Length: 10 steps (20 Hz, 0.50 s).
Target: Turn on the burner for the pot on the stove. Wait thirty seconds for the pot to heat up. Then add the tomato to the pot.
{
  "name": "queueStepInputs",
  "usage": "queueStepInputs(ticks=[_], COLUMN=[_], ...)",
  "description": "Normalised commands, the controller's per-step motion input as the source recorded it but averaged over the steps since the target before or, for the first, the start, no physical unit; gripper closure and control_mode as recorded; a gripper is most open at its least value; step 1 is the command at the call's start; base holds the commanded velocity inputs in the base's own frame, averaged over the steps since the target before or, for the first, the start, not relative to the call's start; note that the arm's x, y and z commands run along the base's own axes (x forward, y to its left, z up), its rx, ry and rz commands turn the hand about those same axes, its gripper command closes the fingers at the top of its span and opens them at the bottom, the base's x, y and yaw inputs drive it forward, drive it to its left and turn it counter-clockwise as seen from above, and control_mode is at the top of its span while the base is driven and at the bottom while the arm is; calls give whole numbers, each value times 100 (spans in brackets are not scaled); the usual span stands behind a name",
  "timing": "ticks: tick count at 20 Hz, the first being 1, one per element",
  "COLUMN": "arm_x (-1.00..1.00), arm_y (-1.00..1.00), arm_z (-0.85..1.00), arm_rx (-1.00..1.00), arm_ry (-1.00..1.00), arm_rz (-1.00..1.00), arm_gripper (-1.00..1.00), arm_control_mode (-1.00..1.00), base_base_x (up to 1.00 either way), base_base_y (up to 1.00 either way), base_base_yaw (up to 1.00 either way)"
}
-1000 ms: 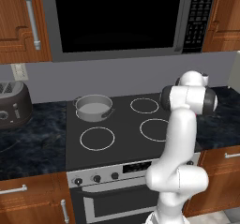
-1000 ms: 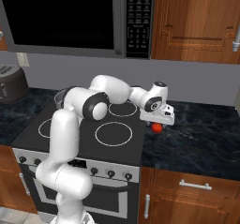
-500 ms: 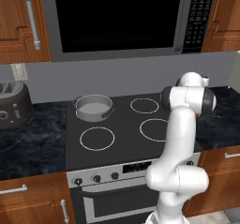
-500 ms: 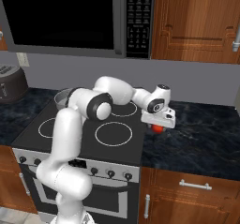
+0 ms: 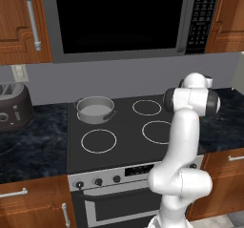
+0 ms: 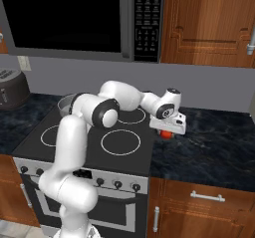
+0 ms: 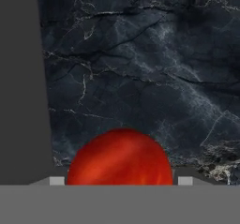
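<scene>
Tool (image 6: 168,132) lowered, jaws straddling tomato (image 7: 120,157)

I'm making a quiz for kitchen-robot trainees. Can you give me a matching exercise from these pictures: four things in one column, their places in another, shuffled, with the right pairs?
Things:
1. pot
2. tomato
3. toaster
4. microwave

Places:
A. on the dark stone counter right of the stove, between the gripper fingertips
B. on the wall above the cooktop
C. on the back left burner ring
D. on the counter left of the stove

Pairs: 1-C, 2-A, 3-D, 4-B
</scene>
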Motion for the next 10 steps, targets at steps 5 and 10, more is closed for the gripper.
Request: queueStepInputs(ticks=[5,10], arm_x=[-29,-82], arm_y=[57,58], arm_z=[27,16], arm_rx=[-14,-3], arm_ry=[-34,-22], arm_rz=[8,9], arm_gripper=[100,100], arm_control_mode=[-100,-100], base_base_x=[0,0], base_base_y=[0,0], base_base_yaw=[0,0])
